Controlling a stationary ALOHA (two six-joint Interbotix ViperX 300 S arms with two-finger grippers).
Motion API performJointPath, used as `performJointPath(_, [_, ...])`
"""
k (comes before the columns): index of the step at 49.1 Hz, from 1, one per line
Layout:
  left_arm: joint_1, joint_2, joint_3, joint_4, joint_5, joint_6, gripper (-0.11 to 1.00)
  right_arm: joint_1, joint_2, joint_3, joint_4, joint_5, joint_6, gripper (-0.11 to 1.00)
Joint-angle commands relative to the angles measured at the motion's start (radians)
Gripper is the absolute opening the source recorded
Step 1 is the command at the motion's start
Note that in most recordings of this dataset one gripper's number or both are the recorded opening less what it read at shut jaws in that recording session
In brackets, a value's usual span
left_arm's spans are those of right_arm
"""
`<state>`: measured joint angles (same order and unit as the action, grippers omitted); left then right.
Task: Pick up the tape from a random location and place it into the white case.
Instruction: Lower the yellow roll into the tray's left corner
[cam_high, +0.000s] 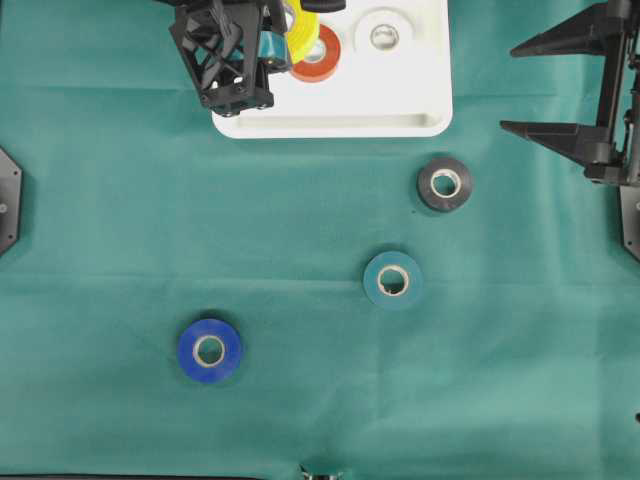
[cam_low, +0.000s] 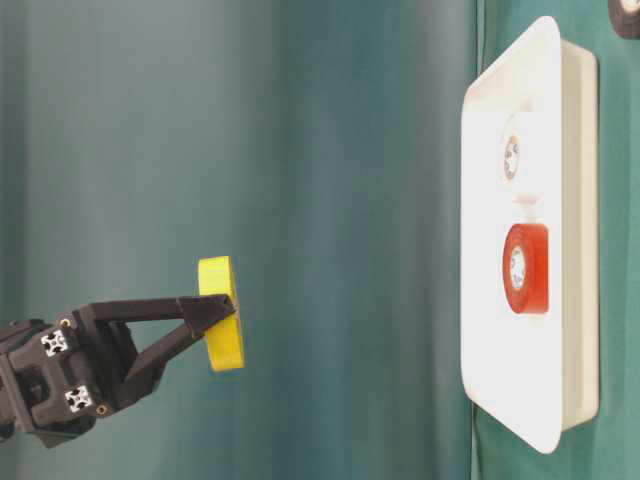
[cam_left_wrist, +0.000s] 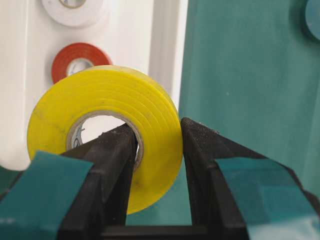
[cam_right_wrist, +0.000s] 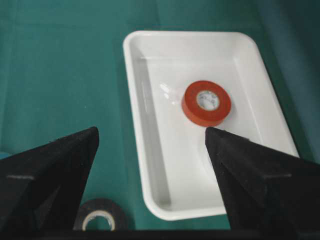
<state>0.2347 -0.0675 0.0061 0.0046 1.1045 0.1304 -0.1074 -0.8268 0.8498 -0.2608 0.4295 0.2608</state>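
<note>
left fingers (cam_left_wrist: 157, 150): pinching yellow tape (cam_left_wrist: 105, 125) through its rim, one finger in the core
yellow tape: between left fingers, above white case (cam_high: 400, 100)
right fingers (cam_right_wrist: 152, 170): spread, holding nothing

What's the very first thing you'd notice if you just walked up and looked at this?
The bright yellow tape roll pinched in the left claw, held up above the white case. Next, the orange-red roll and a white roll lying inside that case, and three more rolls, black, teal and blue, on the green cloth.
</note>
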Motion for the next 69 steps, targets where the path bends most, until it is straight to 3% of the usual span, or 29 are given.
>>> performJointPath(1, [0.005, -0.018, 0.008, -0.002, -0.034, 0.002, 0.24, 0.0, 0.003, -0.012, -0.003, -0.003, -0.002, 0.86])
performJointPath(22, [0.034, -0.014, 0.21, -0.002, -0.239, 0.002, 0.24, -0.002, 0.014, -0.012, -0.003, -0.003, -0.002, 0.86])
performJointPath(33, [0.054, 0.052, 0.302, -0.002, -0.331, 0.002, 0.24, -0.003, 0.018, -0.012, -0.003, -0.006, -0.002, 0.86])
performJointPath(69, [0.101, 0.19, 0.425, -0.006, -0.561, 0.002, 0.24, -0.006, 0.02, -0.009, -0.008, -0.003, -0.003, 0.86])
